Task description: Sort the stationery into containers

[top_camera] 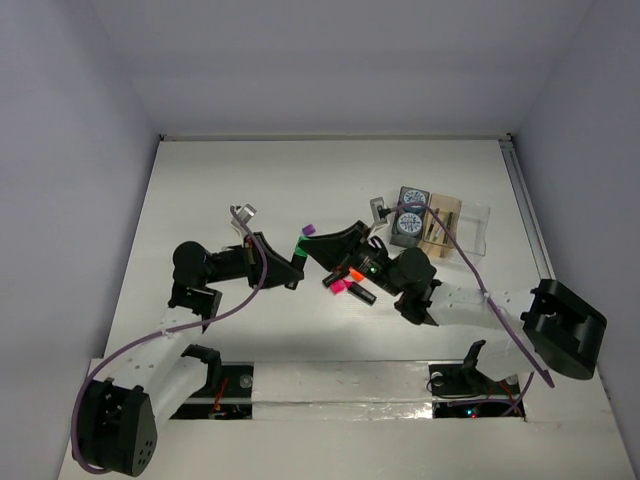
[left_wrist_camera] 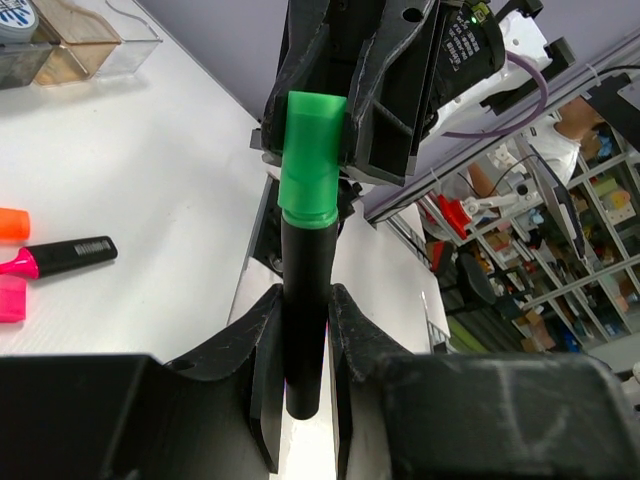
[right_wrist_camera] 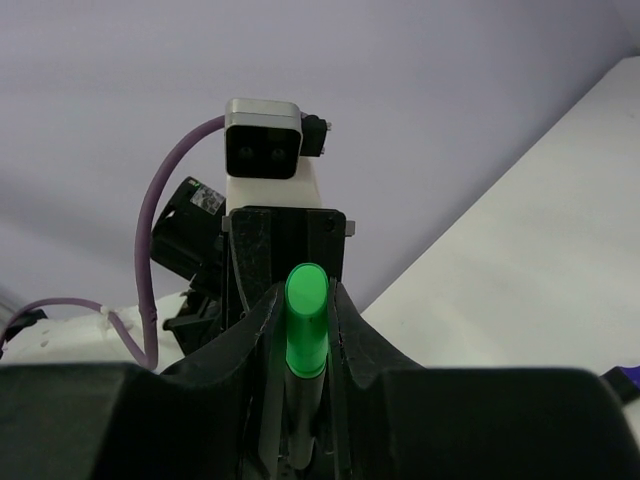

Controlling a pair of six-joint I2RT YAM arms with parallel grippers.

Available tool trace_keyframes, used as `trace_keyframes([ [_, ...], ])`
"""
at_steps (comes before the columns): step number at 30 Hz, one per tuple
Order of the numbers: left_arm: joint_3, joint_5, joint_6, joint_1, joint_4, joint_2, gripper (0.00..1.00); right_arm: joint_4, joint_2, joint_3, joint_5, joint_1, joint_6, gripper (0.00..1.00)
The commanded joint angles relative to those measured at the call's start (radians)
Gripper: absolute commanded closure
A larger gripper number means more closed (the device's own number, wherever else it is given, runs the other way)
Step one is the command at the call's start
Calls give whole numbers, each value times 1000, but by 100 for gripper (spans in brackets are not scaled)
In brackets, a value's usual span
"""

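A black-bodied highlighter [left_wrist_camera: 305,300] with a green cap [left_wrist_camera: 308,160] is held in the air between both arms. My left gripper [left_wrist_camera: 303,330] is shut on its black body. My right gripper [right_wrist_camera: 305,300] is shut on the green cap [right_wrist_camera: 306,320], facing the left one. From above, the two grippers meet tip to tip at the green cap [top_camera: 299,244] over the table's middle. The clear box [top_camera: 458,226] and the dark grey holder [top_camera: 408,230] stand at the back right. Round blue-and-white pieces [top_camera: 411,199] sit in the holder.
An uncapped pink highlighter [left_wrist_camera: 62,257], an orange cap [left_wrist_camera: 13,222] and a pink cap [left_wrist_camera: 9,300] lie on the table [top_camera: 230,190] under the right arm. A loose purple cap [top_camera: 307,229] lies just behind the grippers.
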Motion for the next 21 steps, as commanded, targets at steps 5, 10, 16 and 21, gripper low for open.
trace_keyframes([
  [5,200,-471,-2,41,214,0,100,-467,126,-141,-508,249,14,100],
  [10,206,-476,17,51,185,-12,100,-500,57,-216,-473,249,31,100],
  [16,203,-479,10,51,197,-6,100,-483,69,-238,-476,271,42,100],
  [21,202,-482,17,51,193,-9,100,-478,125,-181,-473,297,31,100],
])
